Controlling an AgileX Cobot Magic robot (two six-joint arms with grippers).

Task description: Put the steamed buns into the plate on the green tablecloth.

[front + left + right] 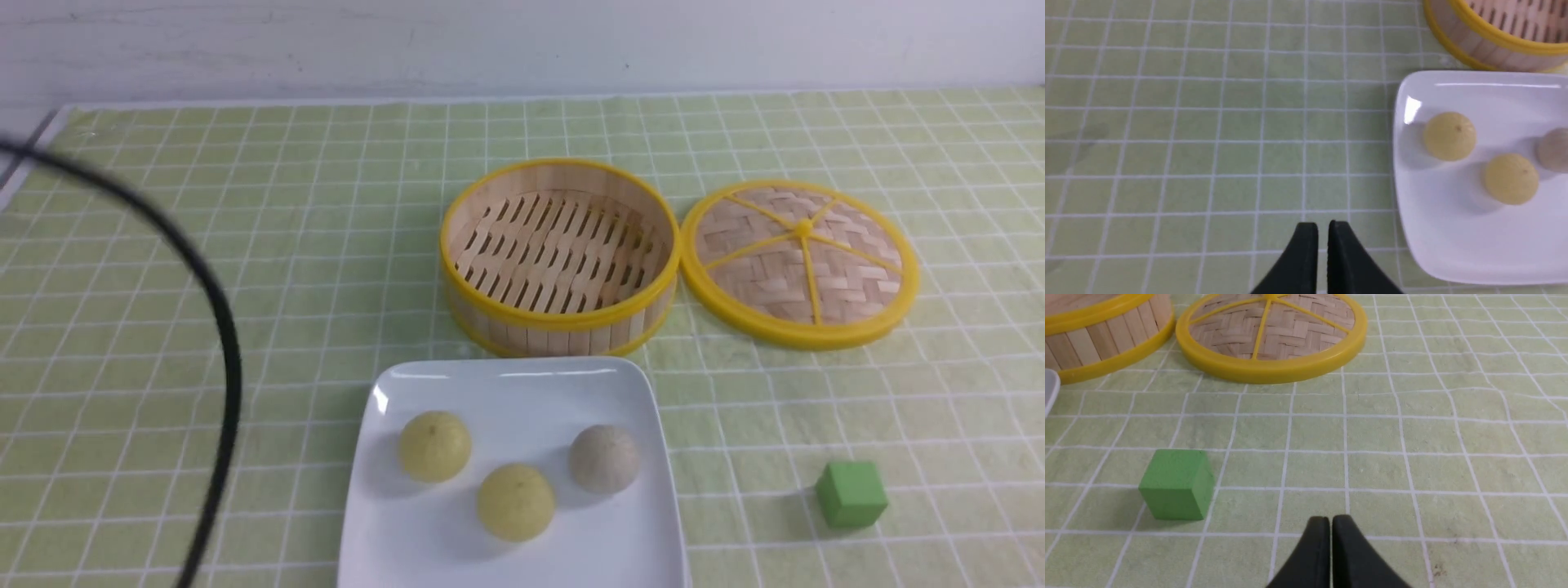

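Note:
The white square plate [506, 384] lies on the green tablecloth [326, 245] at the front centre. On it sit two pale yellow steamed buns [434, 446] [516, 501] and one greyish-beige bun [604, 459]. The left wrist view shows the plate [1453, 253] with the yellow buns [1449, 136] [1511, 178] and the grey bun [1553, 149]. My left gripper [1323, 228] is shut and empty over bare cloth beside the plate. My right gripper [1330, 522] is shut and empty over bare cloth. Neither gripper shows in the front view.
An empty bamboo steamer basket [560, 255] stands behind the plate, its woven lid [800, 261] lying to its right. A green cube [851, 493] sits right of the plate, also in the right wrist view [1176, 484]. A black cable [220, 359] curves across the left.

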